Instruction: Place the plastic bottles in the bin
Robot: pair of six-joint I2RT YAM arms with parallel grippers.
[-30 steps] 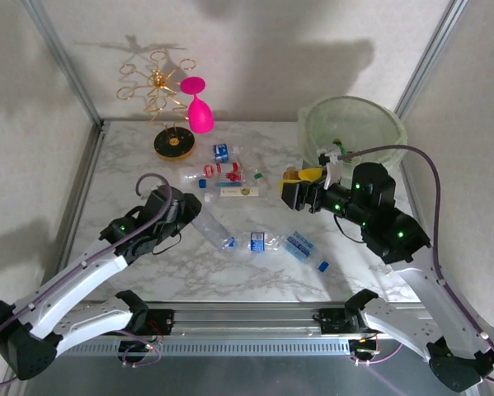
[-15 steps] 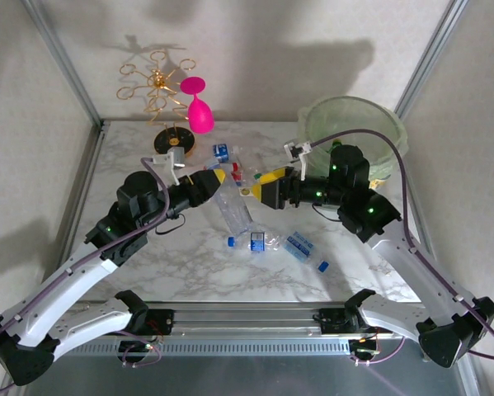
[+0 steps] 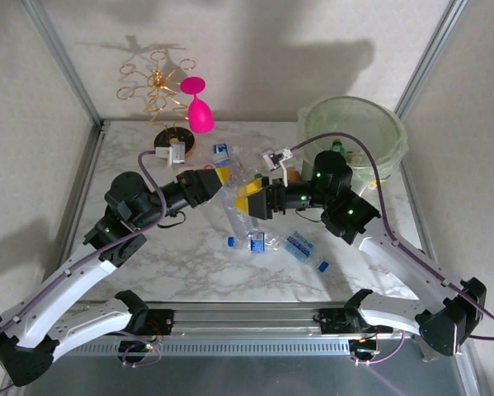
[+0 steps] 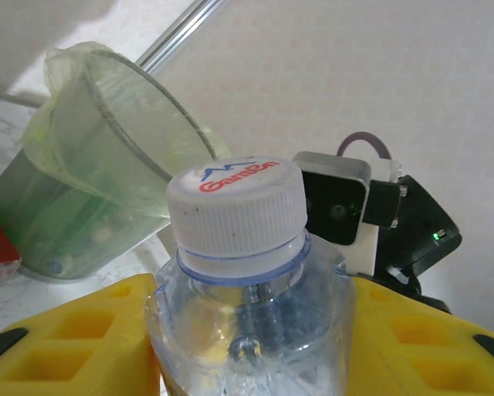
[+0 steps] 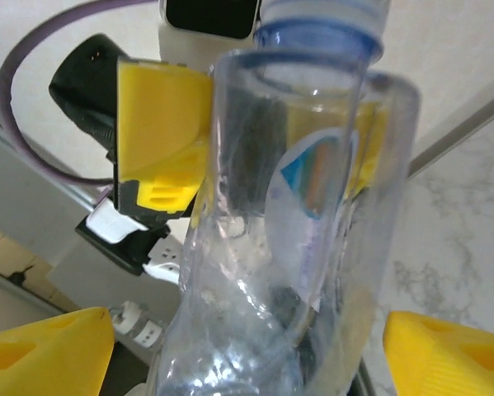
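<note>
My left gripper (image 3: 223, 178) is shut on the neck end of a clear plastic bottle (image 3: 239, 211), lifted above the middle of the table. In the left wrist view its white cap (image 4: 235, 205) rises between my yellow fingers (image 4: 73, 338). My right gripper (image 3: 248, 204) is open around the bottle's lower body (image 5: 296, 247), with a gap on each side between its yellow fingers (image 5: 49, 351) and the plastic. Several more bottles (image 3: 260, 242) lie on the marble below and behind. The pale-green bin (image 3: 355, 130) stands at the far right, with a green bottle (image 3: 337, 148) inside.
A pink wine glass (image 3: 199, 111) and a gold wire rack (image 3: 159, 99) stand at the back left. A blue-labelled bottle (image 3: 301, 246) lies near the front, and small bottles (image 3: 222, 153) are scattered mid-table. Metal frame posts (image 3: 61, 62) flank the table.
My right arm has swung left from beside the bin to the lifted bottle, its jaws widening. My left gripper has raised the bottle off the table and carried it right.
</note>
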